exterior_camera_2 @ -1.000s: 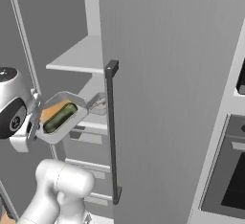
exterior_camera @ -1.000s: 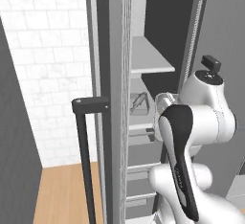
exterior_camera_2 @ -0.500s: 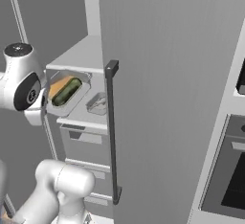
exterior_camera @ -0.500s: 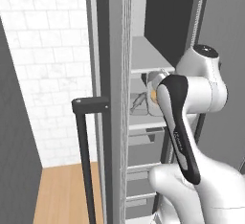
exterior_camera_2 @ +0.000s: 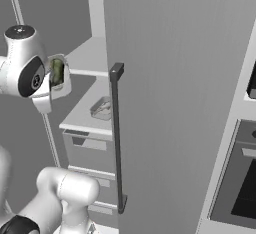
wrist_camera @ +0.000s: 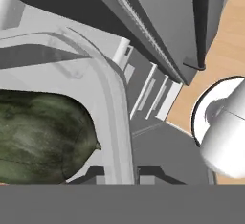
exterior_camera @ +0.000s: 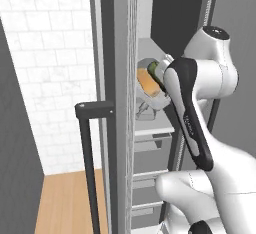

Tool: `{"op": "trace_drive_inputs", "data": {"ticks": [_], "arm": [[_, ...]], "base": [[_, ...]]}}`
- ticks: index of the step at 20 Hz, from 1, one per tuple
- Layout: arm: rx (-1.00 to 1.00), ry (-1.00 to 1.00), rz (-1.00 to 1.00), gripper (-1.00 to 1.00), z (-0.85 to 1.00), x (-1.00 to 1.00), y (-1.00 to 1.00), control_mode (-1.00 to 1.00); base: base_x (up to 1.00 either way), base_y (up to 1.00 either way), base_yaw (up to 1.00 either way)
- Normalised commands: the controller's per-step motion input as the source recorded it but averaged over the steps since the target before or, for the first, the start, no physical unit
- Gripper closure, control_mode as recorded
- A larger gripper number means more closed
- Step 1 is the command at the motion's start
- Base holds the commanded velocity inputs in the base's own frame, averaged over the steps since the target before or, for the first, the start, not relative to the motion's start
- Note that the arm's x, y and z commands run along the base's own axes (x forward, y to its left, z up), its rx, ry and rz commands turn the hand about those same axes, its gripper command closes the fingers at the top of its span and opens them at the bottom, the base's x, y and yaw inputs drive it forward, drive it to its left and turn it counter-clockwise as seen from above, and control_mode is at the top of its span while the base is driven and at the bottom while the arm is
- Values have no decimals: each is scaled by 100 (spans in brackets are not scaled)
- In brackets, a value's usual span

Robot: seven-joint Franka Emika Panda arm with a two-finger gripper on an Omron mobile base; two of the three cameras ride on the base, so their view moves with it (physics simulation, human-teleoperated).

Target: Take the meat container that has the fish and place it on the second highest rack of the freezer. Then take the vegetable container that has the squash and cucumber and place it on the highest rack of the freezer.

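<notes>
The vegetable container (exterior_camera: 148, 84) hangs in the air in front of the open freezer, level with the highest rack (exterior_camera_2: 89, 54). It holds an orange squash (exterior_camera: 146, 82) and a green cucumber (wrist_camera: 42, 137). My gripper (wrist_camera: 120, 173) is shut on the container's white rim (wrist_camera: 113, 104), and the arm hides the fingers in both base views. From the right base view the container (exterior_camera_2: 60, 73) shows beside the wrist. The meat container with the fish (exterior_camera_2: 102, 109) rests on the second highest rack (exterior_camera_2: 80, 120).
A shut door (exterior_camera_2: 175, 103) with its dark handle (exterior_camera_2: 117, 138) stands close on the right of the racks. The other door's edge (exterior_camera: 117, 103) and handle (exterior_camera: 87, 153) are on the left. Drawers (exterior_camera_2: 85, 153) lie below the racks, an oven (exterior_camera_2: 240, 178) further right.
The arm has risen and reached inward, carrying the vegetable container from about the second rack's height up to the level of the highest rack. The meat container has stayed put.
</notes>
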Motion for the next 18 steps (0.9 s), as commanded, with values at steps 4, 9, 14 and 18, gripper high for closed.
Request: {"op": "trace_drive_inputs", "data": {"ticks": [4,9,14,18], "arm": [[-5,-4,-1,100,35,76,0,-100],[-1,-7,-17,100,29,40,0,-100],[0,0,-22,100,1,62,0,-100],[7,0,-18,100,0,75,0,-100]], "base": [[0,0,0],[0,0,0],[0,0,0],[0,0,0]]}}
